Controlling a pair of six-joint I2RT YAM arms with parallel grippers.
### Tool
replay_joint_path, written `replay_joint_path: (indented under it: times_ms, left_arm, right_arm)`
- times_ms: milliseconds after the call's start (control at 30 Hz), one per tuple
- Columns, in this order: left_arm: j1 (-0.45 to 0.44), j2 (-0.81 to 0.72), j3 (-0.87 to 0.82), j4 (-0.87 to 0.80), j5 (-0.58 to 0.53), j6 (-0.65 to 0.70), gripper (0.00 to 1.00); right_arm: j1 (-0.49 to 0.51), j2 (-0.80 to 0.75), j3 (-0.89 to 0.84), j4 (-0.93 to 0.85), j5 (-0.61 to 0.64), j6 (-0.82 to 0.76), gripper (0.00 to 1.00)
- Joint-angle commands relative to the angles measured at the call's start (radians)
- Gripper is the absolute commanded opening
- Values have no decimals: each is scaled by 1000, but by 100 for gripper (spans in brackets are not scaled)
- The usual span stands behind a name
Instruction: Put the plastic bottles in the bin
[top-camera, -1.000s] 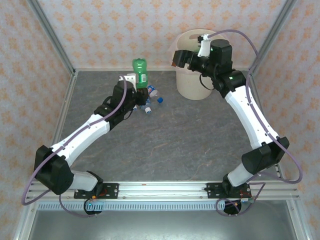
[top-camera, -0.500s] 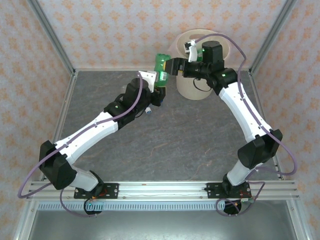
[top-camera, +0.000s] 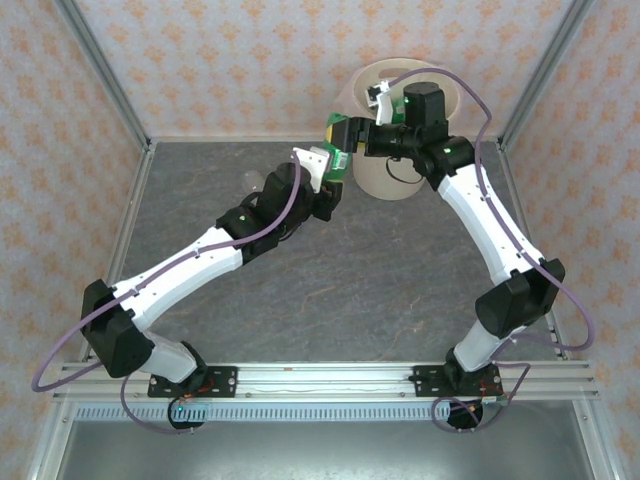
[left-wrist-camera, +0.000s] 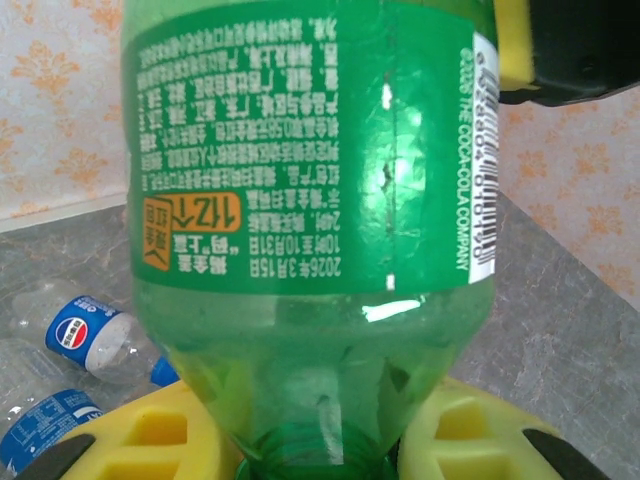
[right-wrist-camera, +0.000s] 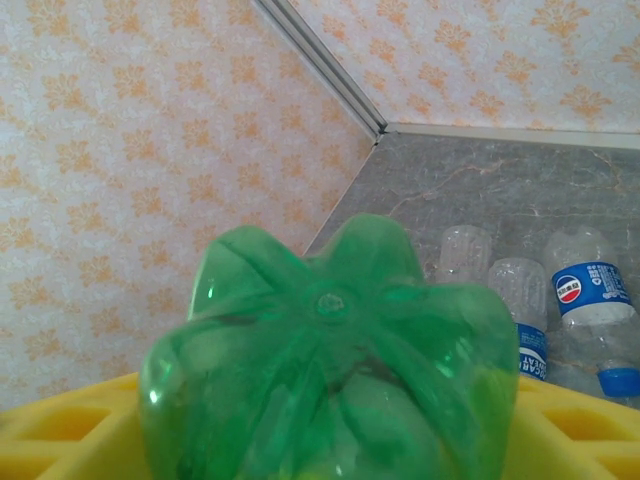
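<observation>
Green bottle hanging between two claws, right by the bin

Left claw (left-wrist-camera: 315, 445) is clenched on the neck of the green bottle (left-wrist-camera: 300, 200). The right claw (right-wrist-camera: 330, 440) sits around its base, can't tell if it's actually gripping. The bottle's up off the desk (top-camera: 380, 270), just left of the cream bin (top-camera: 378, 180) at the back, whose contents are hidden by the arm. Clear blue-label bottles (left-wrist-camera: 85, 340) lie on the desk further left.

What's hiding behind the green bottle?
On the grey table behind the green bottle lie clear bottles with blue labels. Whatever sits straight behind its body is covered.
</observation>
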Motion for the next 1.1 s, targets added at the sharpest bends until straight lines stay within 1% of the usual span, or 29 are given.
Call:
replay_joint_path:
  times_ms: [0,67,133,267,333,467,533,633,667,700,733,800,833,867,967,1067]
  left_arm:
    - [-9,3,32,-20,-33,27,27]
    - [-10,-1,32,-22,-32,26,27]
    - [-13,-5,31,-22,-32,30,27]
    - [-25,-3,39,-26,-30,39,27]
    - [-33,5,48,-34,-34,47,27]
    - [-41,12,56,-41,-40,50,27]
    - [-41,12,56,-44,-51,50,28]
    - [-42,15,62,-50,-79,50,41]
    - [-42,17,66,-54,-93,49,47]
    - [-41,18,69,-58,-110,45,61]
    - [-42,15,70,-57,-128,38,72]
    - [-42,4,61,-47,-145,32,85]
    - [-41,-5,54,-40,-153,29,94]
    - [-42,-13,49,-34,-161,28,99]
    - [-42,-34,41,-21,-198,21,99]
    - [-40,-42,45,-27,-238,15,99]
  right_arm:
    - [7,-12,20,7,-27,5,68]
    - [6,-14,18,5,-28,2,69]
    - [6,-14,15,2,-21,3,72]
    - [6,-14,9,1,-15,2,71]
    - [6,-14,6,2,-14,4,69]
    - [6,-11,11,3,-7,4,55]
    - [6,-13,16,2,6,4,53]
    - [6,-19,27,1,48,-1,50]
    - [4,-21,30,4,63,0,49]
    - [-2,-27,26,16,81,8,48]
    - [-11,-35,18,33,106,25,46]
    - [-33,-42,8,59,129,44,45]
    - [-47,-47,6,76,135,59,46]
    - [-62,-49,2,91,138,75,47]
    - [-114,-48,2,132,153,118,50]
    - [-167,-36,20,146,209,148,51]
